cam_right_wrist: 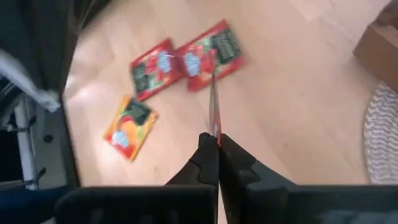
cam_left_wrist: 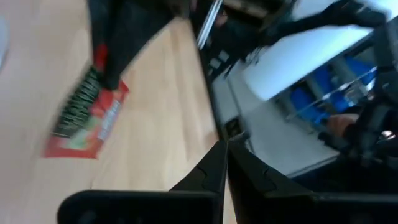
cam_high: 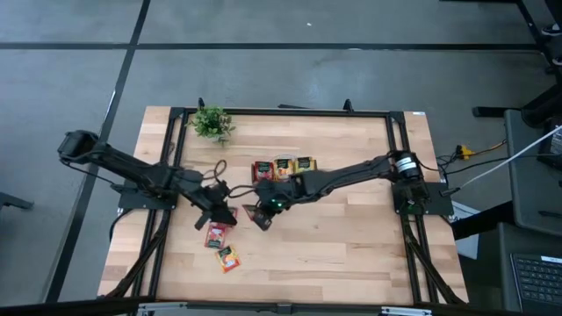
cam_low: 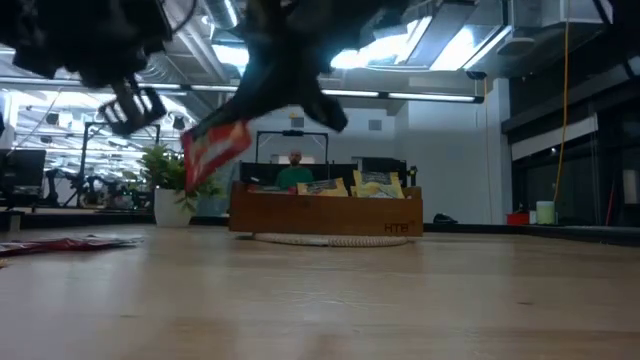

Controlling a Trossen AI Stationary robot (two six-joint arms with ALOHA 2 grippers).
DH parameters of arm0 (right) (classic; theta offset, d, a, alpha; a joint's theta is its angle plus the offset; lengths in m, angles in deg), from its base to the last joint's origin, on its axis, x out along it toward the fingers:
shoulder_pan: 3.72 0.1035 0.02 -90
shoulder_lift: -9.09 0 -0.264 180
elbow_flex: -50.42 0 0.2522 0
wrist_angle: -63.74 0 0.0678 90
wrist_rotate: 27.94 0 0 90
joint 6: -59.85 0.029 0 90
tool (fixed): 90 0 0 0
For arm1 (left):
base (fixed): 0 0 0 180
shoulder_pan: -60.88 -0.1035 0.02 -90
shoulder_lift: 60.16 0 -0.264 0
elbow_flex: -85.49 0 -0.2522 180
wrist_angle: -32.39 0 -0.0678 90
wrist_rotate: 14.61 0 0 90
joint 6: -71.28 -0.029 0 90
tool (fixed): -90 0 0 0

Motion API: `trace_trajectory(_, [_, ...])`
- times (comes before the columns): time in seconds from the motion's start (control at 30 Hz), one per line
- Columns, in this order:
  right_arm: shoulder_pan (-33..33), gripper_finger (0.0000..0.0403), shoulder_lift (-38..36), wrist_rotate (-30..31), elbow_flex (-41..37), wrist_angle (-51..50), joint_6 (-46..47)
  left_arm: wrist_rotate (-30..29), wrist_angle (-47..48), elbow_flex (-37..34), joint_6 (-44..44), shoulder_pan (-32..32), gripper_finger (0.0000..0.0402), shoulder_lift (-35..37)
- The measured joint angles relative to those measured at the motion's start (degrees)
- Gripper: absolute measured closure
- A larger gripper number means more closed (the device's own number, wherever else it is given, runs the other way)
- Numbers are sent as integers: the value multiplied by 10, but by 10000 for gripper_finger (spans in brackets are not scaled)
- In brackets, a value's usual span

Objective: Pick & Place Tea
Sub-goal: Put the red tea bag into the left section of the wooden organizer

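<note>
A red tea sachet [cam_low: 215,150] hangs above the table's middle with my right gripper [cam_right_wrist: 217,138] shut on it; the right wrist view shows it edge-on [cam_right_wrist: 213,99]. Below it, two red sachets [cam_right_wrist: 152,68] [cam_right_wrist: 214,53] and an orange one [cam_right_wrist: 130,127] lie flat on the table. My left gripper [cam_left_wrist: 227,155] is shut with nothing between its fingers. It hovers just left of the right gripper [cam_high: 262,215], above the sachets. The brown tray [cam_high: 283,167] holds more sachets at the far middle. My right gripper pinches the red sachet by one upper edge [cam_right_wrist: 215,127] between its two fingers. The fingers slant down from the table's right. The sachet hangs tilted below the fingers [cam_left_wrist: 102,62], lifted clear of the table.
A small potted plant [cam_high: 211,123] stands at the far left of the table. The tray [cam_low: 325,210] rests on a pale round mat. Bare wood lies at the near and right sides of the table. A person sits far behind the tray [cam_low: 295,172].
</note>
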Motion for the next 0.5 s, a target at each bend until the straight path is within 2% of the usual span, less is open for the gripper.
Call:
trace_trajectory(0.17, [13, 402, -30, 0, 0, -9, -13, -29, -21, 1, -11, 0, 392, 55])
trace_trajectory(0.33, [30, 402, -42, 1, 12, -14, -13, -42, -33, 30, -45, 0, 376, 71])
trace_trajectory(0.4, [38, 402, -42, -3, 28, -24, -14, -46, 9, 57, -60, -1, 365, 70])
trace_trajectory(0.5, [46, 402, -42, -14, 49, -28, -24, -45, 149, 121, -93, -5, 349, 58])
